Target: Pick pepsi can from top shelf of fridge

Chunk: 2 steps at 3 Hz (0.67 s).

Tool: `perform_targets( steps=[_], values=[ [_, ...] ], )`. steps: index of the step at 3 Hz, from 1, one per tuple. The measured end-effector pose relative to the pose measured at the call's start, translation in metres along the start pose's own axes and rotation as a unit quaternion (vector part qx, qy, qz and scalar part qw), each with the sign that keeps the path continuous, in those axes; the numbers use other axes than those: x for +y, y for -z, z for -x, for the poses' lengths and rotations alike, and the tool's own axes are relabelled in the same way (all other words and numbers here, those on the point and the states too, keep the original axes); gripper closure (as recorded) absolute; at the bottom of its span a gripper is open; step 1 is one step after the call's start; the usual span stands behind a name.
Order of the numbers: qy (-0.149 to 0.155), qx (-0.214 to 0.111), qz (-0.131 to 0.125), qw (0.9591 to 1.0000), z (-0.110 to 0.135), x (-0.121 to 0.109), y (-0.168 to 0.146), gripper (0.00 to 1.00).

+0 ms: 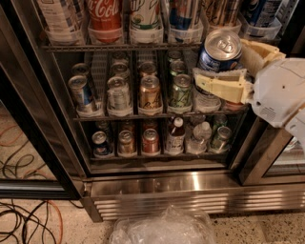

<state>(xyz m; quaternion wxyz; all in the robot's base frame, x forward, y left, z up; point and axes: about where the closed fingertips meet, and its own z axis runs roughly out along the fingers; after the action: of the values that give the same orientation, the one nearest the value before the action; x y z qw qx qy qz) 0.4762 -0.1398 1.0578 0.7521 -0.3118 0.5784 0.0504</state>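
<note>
The pepsi can [218, 51], dark blue with a shiny silver lid and pull tab, is held in front of the fridge [190, 183], at the right end of the top shelf [119, 47]. My gripper [222, 65] is shut on it. One cream finger [224, 86] lies below the can and the other [259, 51] to its right. The white wrist [281, 93] comes in from the right edge. The can is tilted, its lid towards the camera, and is off the rack.
A red Coca-Cola can [104, 14] and other cans stand in white lane cups on the top shelf. A gold-tan can [149, 90] is on the middle rack, with bottles and cans below. A crumpled plastic bag [162, 228] and cables [24, 167] lie on the floor.
</note>
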Motion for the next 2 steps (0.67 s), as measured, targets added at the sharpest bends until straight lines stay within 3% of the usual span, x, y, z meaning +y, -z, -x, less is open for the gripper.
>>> perform_targets(
  steps=[1, 2],
  values=[
    [-0.002, 0.0, 0.027, 0.9996, -0.001, 0.017, -0.001, 1.0],
    [-0.023, 0.01, 0.095, 0.9952, -0.012, 0.062, 0.007, 1.0]
  ],
)
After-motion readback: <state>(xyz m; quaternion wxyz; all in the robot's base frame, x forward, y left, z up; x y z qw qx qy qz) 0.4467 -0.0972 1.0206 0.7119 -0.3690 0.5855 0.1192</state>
